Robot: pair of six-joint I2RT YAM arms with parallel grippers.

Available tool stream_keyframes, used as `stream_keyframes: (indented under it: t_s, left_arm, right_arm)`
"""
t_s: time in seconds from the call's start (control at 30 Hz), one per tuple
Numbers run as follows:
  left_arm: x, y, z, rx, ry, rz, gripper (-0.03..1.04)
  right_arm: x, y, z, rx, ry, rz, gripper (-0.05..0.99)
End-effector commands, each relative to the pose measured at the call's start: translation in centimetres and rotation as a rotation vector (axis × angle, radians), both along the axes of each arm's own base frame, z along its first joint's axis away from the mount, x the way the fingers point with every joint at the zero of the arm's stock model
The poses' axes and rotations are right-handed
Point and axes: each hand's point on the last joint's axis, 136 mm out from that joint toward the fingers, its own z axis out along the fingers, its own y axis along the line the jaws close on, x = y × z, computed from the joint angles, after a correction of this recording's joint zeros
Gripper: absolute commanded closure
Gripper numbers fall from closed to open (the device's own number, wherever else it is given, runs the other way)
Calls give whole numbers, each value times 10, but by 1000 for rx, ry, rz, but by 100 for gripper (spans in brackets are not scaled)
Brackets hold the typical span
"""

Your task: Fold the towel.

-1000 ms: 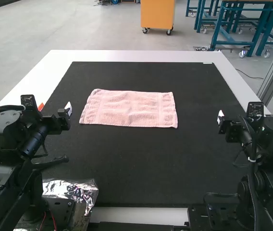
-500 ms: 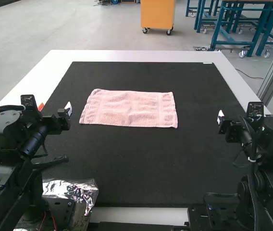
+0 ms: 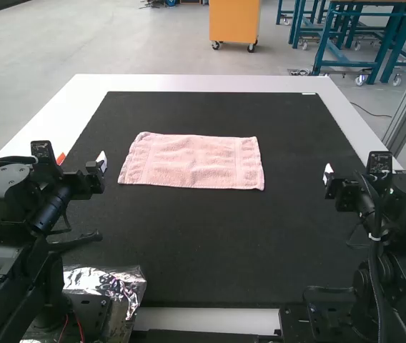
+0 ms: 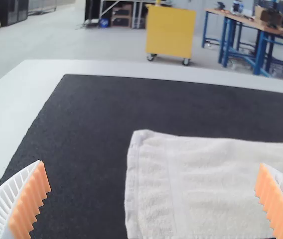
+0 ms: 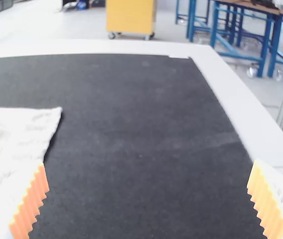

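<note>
Pink terry towel (image 3: 192,161) lies flat between two idle-handed arms

Nearest me, a crumpled sheet of foil (image 3: 121,282) sits by the left arm's base. Farther up, both arms stand at the sides with nothing in their grip: the left gripper (image 4: 151,164) has its orange-padded fingers wide apart, and so does the right gripper (image 5: 149,162). Neither touches the cloth.

Past a bare stretch of black mat (image 3: 203,243) comes the towel's near long edge, fairly straight. The cloth is spread in a smooth, wide rectangle on the far half of the mat, a touch toward the left arm's side. Its long axis runs across the table from one arm's side to the other, the right end just slightly nearer me. A woven band crosses it near each short end, and it has no front that I can make out.

I can't tell whether that is one layer or a towel already doubled once. Either way, I'd say at least one fold is left, perhaps bringing the short ends together. Beyond its far edge, more mat runs up to the white tabletop (image 3: 189,83).
</note>
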Motion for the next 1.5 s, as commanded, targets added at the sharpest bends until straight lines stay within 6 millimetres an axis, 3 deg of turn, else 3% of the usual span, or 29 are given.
stream_keyframes:
  t_s: [0.0, 0.33, 0.47, 0.57, 0.67, 0.7, 0.87, 0.9, 1.03, 1.23, 1.3, 1.37, 1.47]
  left_arm:
    - [0, 4, 0, -8, -5, 17, 4]
    - [0, 4, 1, 0, -11, 18, 4]
    - [0, 4, 16, 162, -72, 22, 4]
    - [-1, 2, 23, 396, -102, 24, 4]
    - [-1, 1, 26, 419, -118, 25, 4]
    - [-1, 1, 28, 419, -124, 26, 4]
    - [-3, 3, 38, 427, -164, 44, 5]
    - [-4, 4, 44, 425, -185, 52, 5]
    - [-13, 13, 81, 416, -312, 137, 5]
    - [-23, 16, 146, 383, -372, 164, 8]
    - [-15, 18, 167, 331, -365, 163, 7]
    - [6, 17, 177, 245, -300, 135, 6]
    - [50, 12, 165, 101, -101, 67, 5]
  right_arm:
    - [0, 0, -3, -7, 4, 5, 2]
    - [0, 1, -2, -7, -1, 7, 2]
    - [1, 0, 8, -34, -39, 4, 2]
    - [1, 0, 21, -214, -90, 9, 2]
    - [0, 12, 22, -579, -107, 93, 2]
    - [1, 12, 18, -624, -95, 100, 2]
    - [0, 17, 23, -610, -123, 116, 2]
    - [0, 16, 36, -583, -169, 94, 2]
    - [-7, 9, 82, -476, -319, 18, 2]
    - [-5, 9, 124, -287, -301, 36, 2]
    - [4, 10, 142, -196, -272, 51, 2]
    - [23, 11, 152, -100, -207, 65, 2]
    - [59, 19, 143, 16, -31, 106, 2]
